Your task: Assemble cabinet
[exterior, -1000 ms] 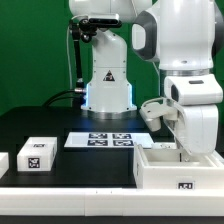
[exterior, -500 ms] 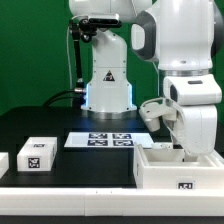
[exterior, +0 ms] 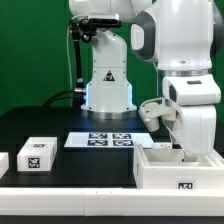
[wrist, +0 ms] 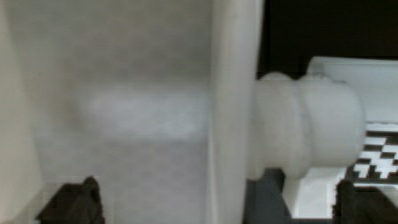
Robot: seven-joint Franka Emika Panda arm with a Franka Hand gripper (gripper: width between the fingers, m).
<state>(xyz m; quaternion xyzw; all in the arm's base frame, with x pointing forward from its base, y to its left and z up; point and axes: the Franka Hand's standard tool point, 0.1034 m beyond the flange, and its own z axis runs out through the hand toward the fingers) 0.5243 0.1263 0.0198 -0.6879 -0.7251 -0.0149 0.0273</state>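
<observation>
The cabinet [exterior: 176, 166] is a large white open-topped box with a tag on its front, at the front of the exterior view's right. My gripper [exterior: 181, 147] hangs straight down over it, its fingertips at the box's rim by the back wall. In the wrist view the gripper [wrist: 222, 205] is open. Its dark fingertips [wrist: 75, 201] stand wide apart, with an upright white cabinet wall [wrist: 231, 110] between them. The wall is much thinner than the gap, and I see neither finger touching it.
A small white tagged block [exterior: 37, 153] sits at the front of the exterior view's left, with another [exterior: 2, 161] cut off by the frame edge. The marker board [exterior: 103, 140] lies mid-table before the robot's base [exterior: 108, 85]. A white round part and a tag show in the wrist view.
</observation>
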